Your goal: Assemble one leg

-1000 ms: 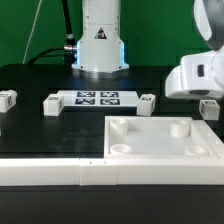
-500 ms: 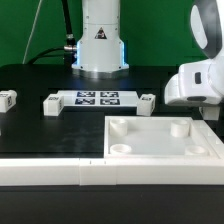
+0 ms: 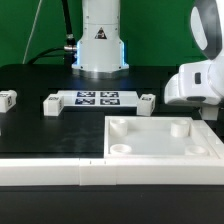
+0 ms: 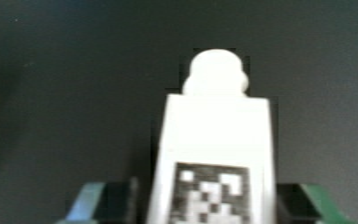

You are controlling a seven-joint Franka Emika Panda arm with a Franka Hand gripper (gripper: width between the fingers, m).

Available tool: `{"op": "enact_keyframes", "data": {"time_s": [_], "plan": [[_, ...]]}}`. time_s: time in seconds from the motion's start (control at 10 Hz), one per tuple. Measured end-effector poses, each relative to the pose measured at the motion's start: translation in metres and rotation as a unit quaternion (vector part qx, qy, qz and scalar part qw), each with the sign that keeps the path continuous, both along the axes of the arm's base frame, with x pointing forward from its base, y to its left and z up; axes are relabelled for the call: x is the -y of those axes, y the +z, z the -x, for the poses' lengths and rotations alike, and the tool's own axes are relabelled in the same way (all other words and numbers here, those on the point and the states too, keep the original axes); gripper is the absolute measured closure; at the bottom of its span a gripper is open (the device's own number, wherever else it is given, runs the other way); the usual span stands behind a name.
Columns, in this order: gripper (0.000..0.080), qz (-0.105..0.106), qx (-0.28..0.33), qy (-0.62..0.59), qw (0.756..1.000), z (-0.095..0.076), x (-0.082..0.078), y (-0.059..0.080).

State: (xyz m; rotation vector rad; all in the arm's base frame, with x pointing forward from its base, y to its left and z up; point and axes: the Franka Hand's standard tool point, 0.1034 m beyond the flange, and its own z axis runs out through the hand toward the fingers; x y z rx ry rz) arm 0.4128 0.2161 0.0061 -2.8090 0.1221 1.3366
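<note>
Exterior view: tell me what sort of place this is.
Probably a robotics lab bench: a robot arm's base at a black table, a green backdrop, and the marker board lying beside loose white parts.

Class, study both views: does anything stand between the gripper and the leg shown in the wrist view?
Nothing visible does. In the wrist view the leg lies directly between the fingers of the gripper, with only bare dark table around it. Whether the fingers already touch the leg cannot be told.
</note>
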Motion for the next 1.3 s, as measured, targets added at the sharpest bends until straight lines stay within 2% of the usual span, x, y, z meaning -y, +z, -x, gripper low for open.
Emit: {"op": "enact_keyframes", "data": {"time_s": [0.6,0.7,0.9,1.0,1.1,1.3], "plan": [[0.0511,-0.002,-0.001,0.001,1.000,-0.001,0.002,0.001],[0.0511,-0.010,-0.002,0.006,1.000,-0.005,0.010,0.012],[0.0509,-0.014,-0.005,0.004,1.000,-0.015,0.024,0.053],[0.0509,-0.015,-0.006,0.001,1.000,-0.019,0.030,0.068],[0.0509,-0.016,0.003,0.000,1.000,-0.024,0.031,0.075],[0.0509,-0.016,0.003,0.000,1.000,-0.023,0.030,0.071]]}}
